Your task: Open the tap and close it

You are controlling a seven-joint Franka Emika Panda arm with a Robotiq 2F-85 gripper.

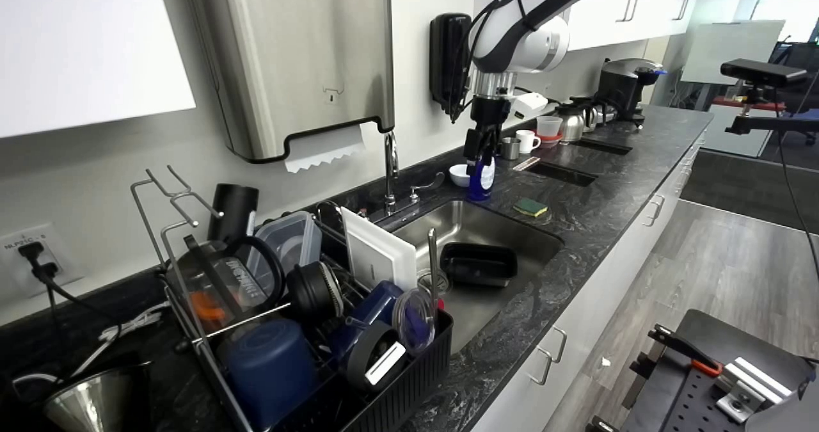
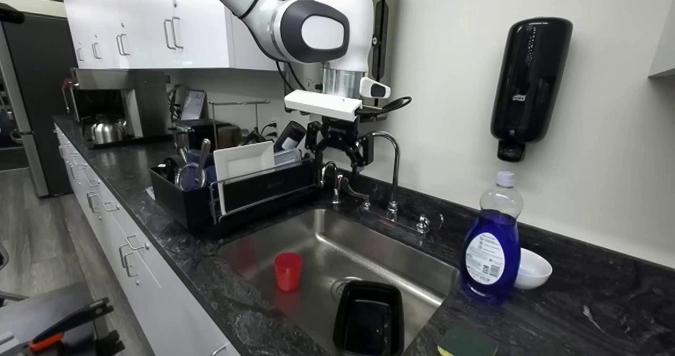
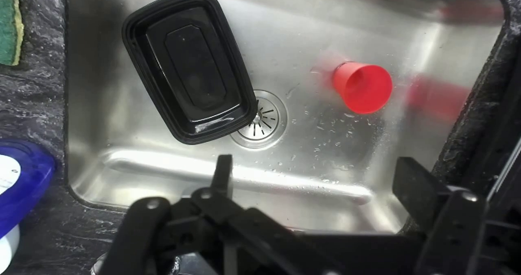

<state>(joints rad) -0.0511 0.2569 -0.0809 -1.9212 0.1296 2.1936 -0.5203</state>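
Tap point(image 2: 395, 181) stands vertical, top arching leftward in an exterior view.

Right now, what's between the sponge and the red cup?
The black container, in the sink; the wrist view shows it between sponge and cup.

In the sink point(image 3: 309, 34) we see an upright red cup point(image 3: 362, 88), apart from a black tray point(image 3: 195, 65) overlapping the drain point(image 3: 264, 121); on the desk point(image 1: 579, 224) we find a blue bottle point(image 2: 490, 256), white bowl point(image 2: 535, 269), sponge point(image 1: 530, 207) and loaded dish rack point(image 2: 271, 187).
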